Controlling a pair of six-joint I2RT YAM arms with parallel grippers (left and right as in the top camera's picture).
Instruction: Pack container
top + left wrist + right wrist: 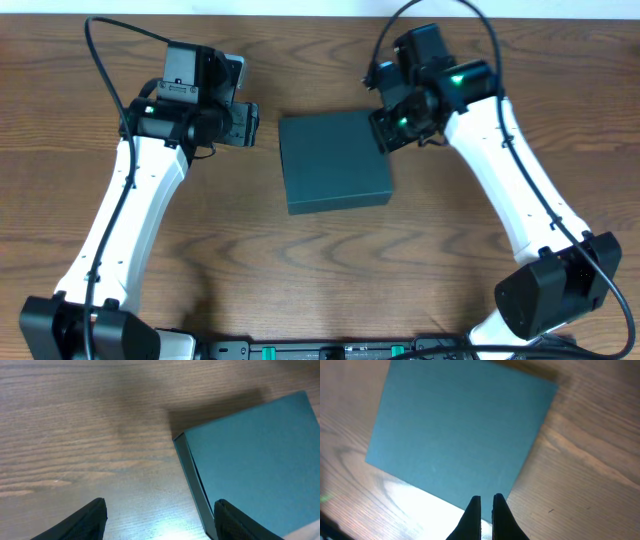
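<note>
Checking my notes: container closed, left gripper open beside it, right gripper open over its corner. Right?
No: the right gripper is nearly shut, as the right wrist view shows. The container is closed, the left gripper open beside it.

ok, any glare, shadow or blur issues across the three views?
Overhead: even light, sharp except for the blurred right arm, box matte with no glare. Left wrist: white glare on the table at bottom centre, a dark shadow past the box's far edge, far wood soft. Right wrist: glare on the wood beside the box's lower-left edge, left margin blurred.
</note>
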